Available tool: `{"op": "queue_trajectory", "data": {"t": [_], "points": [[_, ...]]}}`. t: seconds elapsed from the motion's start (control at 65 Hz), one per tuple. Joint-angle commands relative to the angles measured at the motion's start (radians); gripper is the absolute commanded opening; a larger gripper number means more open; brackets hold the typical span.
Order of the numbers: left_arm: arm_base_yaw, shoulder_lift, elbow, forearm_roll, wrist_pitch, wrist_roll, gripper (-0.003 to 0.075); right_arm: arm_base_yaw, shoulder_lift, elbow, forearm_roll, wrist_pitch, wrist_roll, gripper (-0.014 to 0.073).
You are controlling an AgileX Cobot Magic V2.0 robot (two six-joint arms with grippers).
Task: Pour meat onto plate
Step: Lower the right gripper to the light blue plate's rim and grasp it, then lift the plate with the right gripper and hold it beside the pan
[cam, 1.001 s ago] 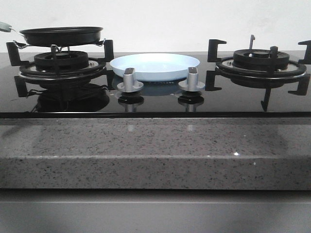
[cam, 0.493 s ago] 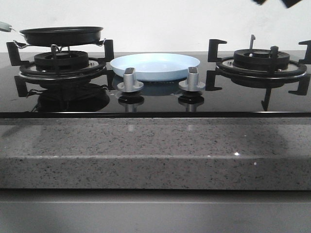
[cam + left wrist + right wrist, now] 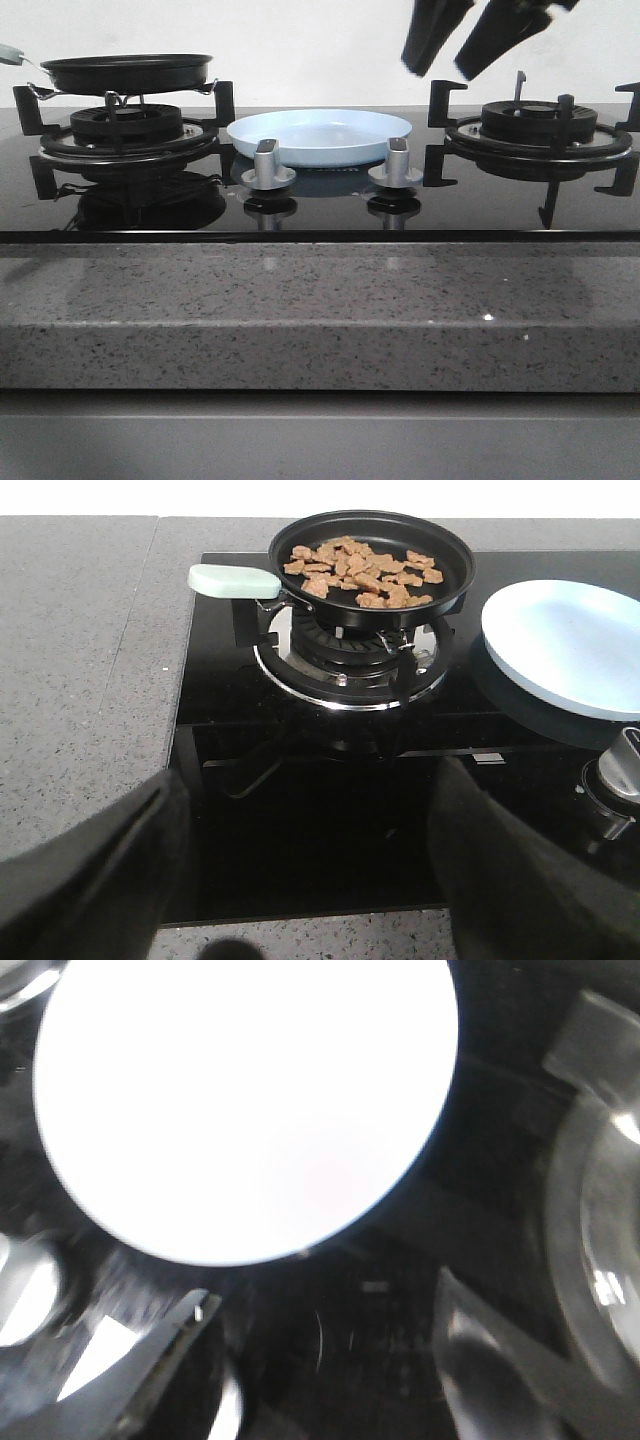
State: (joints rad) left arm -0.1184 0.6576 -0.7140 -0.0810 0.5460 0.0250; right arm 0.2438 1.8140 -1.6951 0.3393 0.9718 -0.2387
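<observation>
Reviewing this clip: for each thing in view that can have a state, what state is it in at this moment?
meat: heaped in the pan, not poured
frying pan: level on the left burner grate, ungripped
plate: empty, flat between the burners
right gripper: open, empty, above the plate's right side
left gripper: open, empty, short of the pan
stove knobs: both upright; setting unreadable

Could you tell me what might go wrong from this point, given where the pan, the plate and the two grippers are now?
1. The right gripper hangs open just above the plate and the right burner grate; going lower, it might knock either.
2. The frying pan sits high on the left grate, its meat loose; a tilt short of the plate could spill pieces onto the glass.
3. The stove knobs stand before the plate and could snag an arm.
</observation>
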Motion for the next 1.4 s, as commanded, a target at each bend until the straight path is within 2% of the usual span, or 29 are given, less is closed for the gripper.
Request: {"op": "queue_trajectory", "data": {"t": [0.0,0.216,0.462,0.924,1.031,1.17,1.386], "points": [[-0.008,0.004,-0.036,-0.002,-0.078,-0.002,0.0492,-0.003,0.023,-0.123,0.012,0.025,0.005,0.0458],[-0.008,0.004,-0.036,-0.002,-0.076,-0.002,0.0492,-0.003,0.164,-0.299,-0.012,0.098,0.005,0.0392],[-0.008,0.004,-0.036,-0.002,-0.071,-0.002,0.0492,-0.003,0.261,-0.406,-0.042,0.105,0.005,0.0390],[-0.008,0.004,-0.036,-0.002,-0.071,-0.002,0.0492,-0.003,0.324,-0.436,-0.044,0.092,0.005,0.0386],[-0.008,0.004,-0.036,-0.002,-0.071,-0.002,0.0492,-0.003,0.329,-0.436,-0.044,0.095,0.005,0.0302],[-0.008,0.004,-0.036,-0.002,-0.071,-0.002,0.0492,-0.003,0.329,-0.436,-0.044,0.087,0.005,0.0139],[-0.008,0.004,-0.036,-0.002,-0.071,-0.002,0.0492,-0.003,0.329,-0.436,-0.043,0.046,0.029,-0.0023]]}}
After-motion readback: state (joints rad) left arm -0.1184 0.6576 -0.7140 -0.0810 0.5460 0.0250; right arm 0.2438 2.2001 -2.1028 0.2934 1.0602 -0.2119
